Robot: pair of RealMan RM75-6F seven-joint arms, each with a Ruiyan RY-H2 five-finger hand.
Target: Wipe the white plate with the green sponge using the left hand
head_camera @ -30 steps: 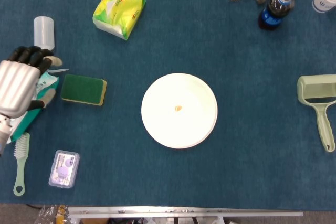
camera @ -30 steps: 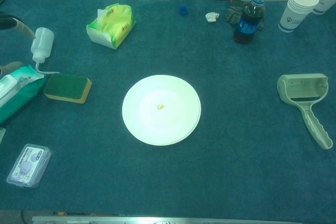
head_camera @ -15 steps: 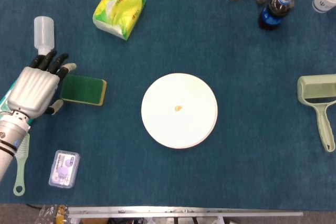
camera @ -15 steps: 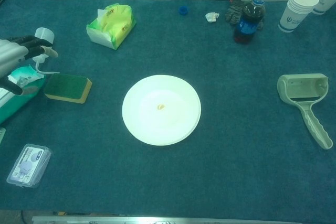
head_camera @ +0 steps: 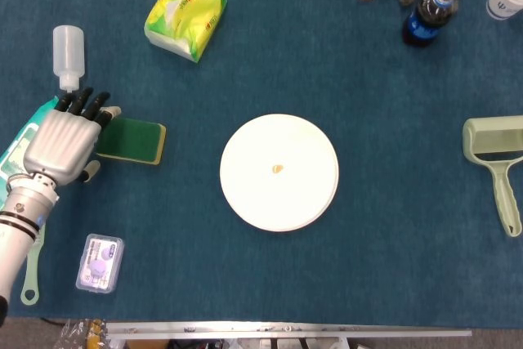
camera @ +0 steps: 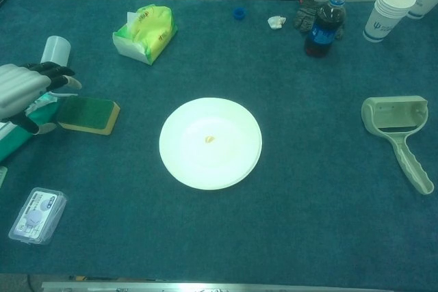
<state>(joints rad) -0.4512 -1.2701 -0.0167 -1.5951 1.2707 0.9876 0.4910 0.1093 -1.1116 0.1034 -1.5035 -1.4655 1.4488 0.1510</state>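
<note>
The white plate [head_camera: 279, 172] [camera: 211, 142] lies at the table's middle with a small yellowish crumb on it. The green sponge [head_camera: 135, 140] [camera: 90, 113], yellow along its right edge, lies to the plate's left. My left hand [head_camera: 64, 143] [camera: 26, 91] hovers over the sponge's left end, palm down, fingers spread and holding nothing; whether it touches the sponge I cannot tell. My right hand is in neither view.
A squeeze bottle [head_camera: 69, 54] stands behind the left hand, a wipes pack [camera: 15, 135] and a brush [head_camera: 32, 263] lie under the arm, and a small plastic case [head_camera: 100, 262] sits nearer the front. A tissue pack [head_camera: 185, 14], cola bottle [head_camera: 427, 15], cups [camera: 389, 11] and a lint roller [head_camera: 498, 157] lie further off.
My left hand has come down over the sponge's left end, with its fingers spreading out. Nothing else has moved.
</note>
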